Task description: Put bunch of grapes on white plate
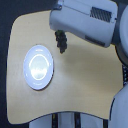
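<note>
The bunch of grapes [61,41] hangs as a short, dark, knobbly cluster, narrow and lengthwise up and down in the exterior view, its small fruits running together into one purple-black lump at this resolution. Its top end disappears under the robot's big pale arm [82,20], so the stem tip cannot be made out, and neither can the gripper [59,32]: whatever holds the bunch is tucked beneath the forearm shell, and I cannot tell how the jaws stand, whether clenched on the fruit or loose. Whether the lower end of the bunch touches the surface or hangs just above it is also unclear.

From the grapes, the white plate [38,67] lies near, toward about eight o'clock, and stands apart from them with bare wood between. It is round and glossy, with a slightly raised rim and a bright paler glare across its centre; nothing rests on it.

Both sit over a light wooden surface [85,85], smooth and matte, honey-coloured, with rounded corners and a curved edge on the exterior view's left. Beyond that edge the floor is dark.

The arm itself is smooth grey-white plastic, boxy with rounded edges, carrying a dark vented panel on top; it enters from one o'clock and is cut off by the frame. More pale robot body shows at the four o'clock corner, also cropped.
</note>
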Robot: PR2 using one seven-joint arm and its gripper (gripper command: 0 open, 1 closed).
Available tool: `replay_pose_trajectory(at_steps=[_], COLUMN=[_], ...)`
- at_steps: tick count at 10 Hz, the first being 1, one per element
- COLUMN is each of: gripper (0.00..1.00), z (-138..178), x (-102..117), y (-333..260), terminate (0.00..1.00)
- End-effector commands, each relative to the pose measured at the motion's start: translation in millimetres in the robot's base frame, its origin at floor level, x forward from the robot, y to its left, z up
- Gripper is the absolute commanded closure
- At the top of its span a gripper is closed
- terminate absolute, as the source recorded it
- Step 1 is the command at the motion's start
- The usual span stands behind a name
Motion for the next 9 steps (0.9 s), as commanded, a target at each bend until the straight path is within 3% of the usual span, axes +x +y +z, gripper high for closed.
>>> replay_pose_trajectory(at_steps=[1,9], gripper=[1.0,1.0], z=[-30,-61], x=[-37,-79], y=[94,148], terminate=[0.0,0.0])
